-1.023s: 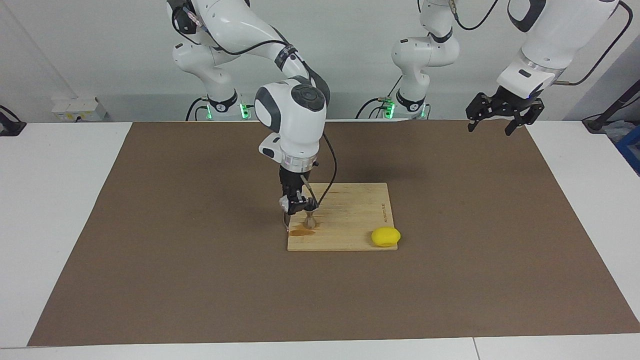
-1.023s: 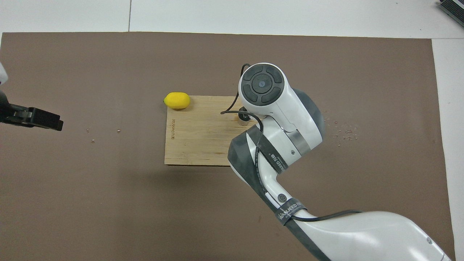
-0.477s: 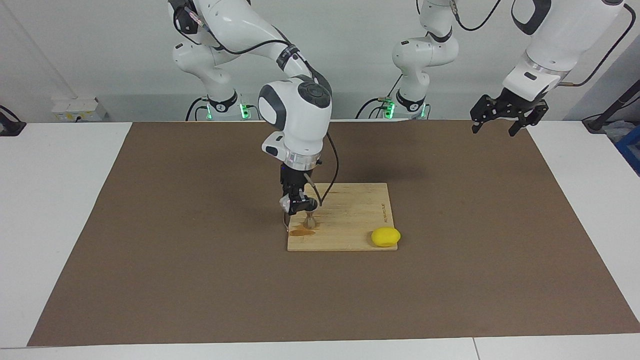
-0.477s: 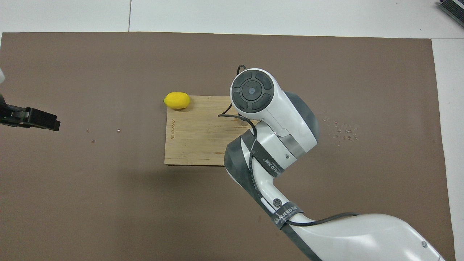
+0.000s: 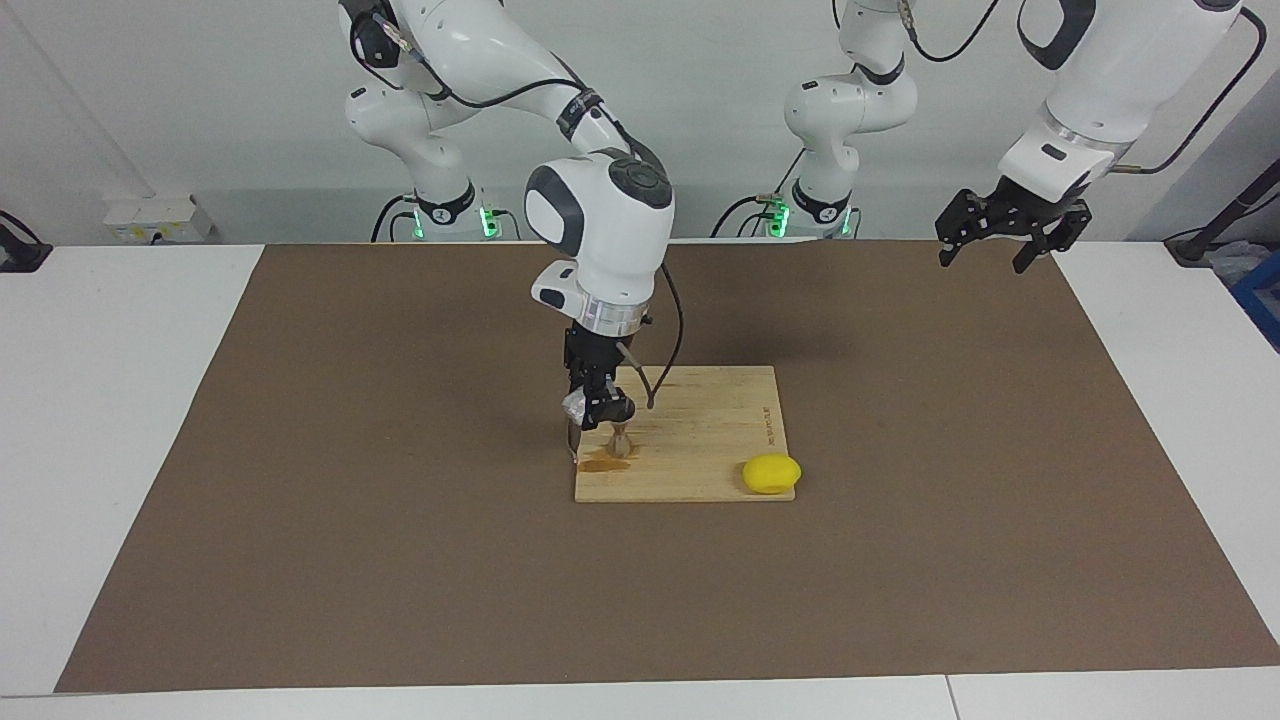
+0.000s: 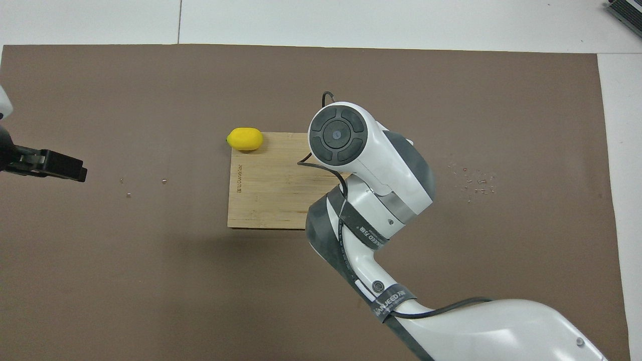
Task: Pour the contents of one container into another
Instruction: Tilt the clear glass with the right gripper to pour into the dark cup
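Note:
My right gripper (image 5: 596, 408) hangs low over the wooden board (image 5: 700, 430), shut on the small clear glass cup (image 5: 573, 405), which it holds tilted. The metal jigger (image 5: 621, 441) stands upright on the board just under and beside the cup. A brown puddle (image 5: 600, 463) lies on the board at the jigger's foot. In the overhead view the right arm's wrist (image 6: 337, 134) hides the cup, the jigger and the gripper. My left gripper (image 5: 1005, 228) waits open and empty in the air over the mat's corner at the left arm's end; it also shows as the left gripper (image 6: 50, 165).
A yellow lemon (image 5: 771, 473) sits at the board's corner farthest from the robots, toward the left arm's end; it shows as the lemon (image 6: 245, 139). Small scattered bits (image 6: 474, 180) lie on the brown mat toward the right arm's end.
The right arm's wrist has swung a little toward the left arm's end while the cup stays at the jigger. The left gripper has barely moved.

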`<control>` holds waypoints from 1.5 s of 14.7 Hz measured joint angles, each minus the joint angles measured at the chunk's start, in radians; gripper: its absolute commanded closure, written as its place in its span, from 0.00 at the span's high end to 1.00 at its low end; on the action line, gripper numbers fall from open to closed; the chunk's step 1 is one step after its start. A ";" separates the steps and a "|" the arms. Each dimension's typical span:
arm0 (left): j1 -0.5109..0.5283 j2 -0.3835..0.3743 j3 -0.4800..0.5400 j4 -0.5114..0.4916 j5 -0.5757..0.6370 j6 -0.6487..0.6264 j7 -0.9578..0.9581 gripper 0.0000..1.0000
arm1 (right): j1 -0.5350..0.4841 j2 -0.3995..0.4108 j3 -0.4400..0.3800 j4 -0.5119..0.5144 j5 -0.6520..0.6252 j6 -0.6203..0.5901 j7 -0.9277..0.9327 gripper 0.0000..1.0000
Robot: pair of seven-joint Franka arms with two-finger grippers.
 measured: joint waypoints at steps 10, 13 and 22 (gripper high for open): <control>0.004 -0.003 0.003 -0.007 0.000 0.002 0.001 1.00 | 0.000 0.000 0.000 -0.002 -0.031 0.000 0.000 0.11; 0.004 -0.003 0.004 -0.008 0.000 0.002 0.001 1.00 | 0.001 0.001 0.000 -0.003 -0.047 0.000 0.000 0.11; 0.004 -0.003 0.004 -0.008 0.000 0.002 0.001 1.00 | 0.004 0.001 0.000 -0.009 -0.057 0.008 0.000 0.11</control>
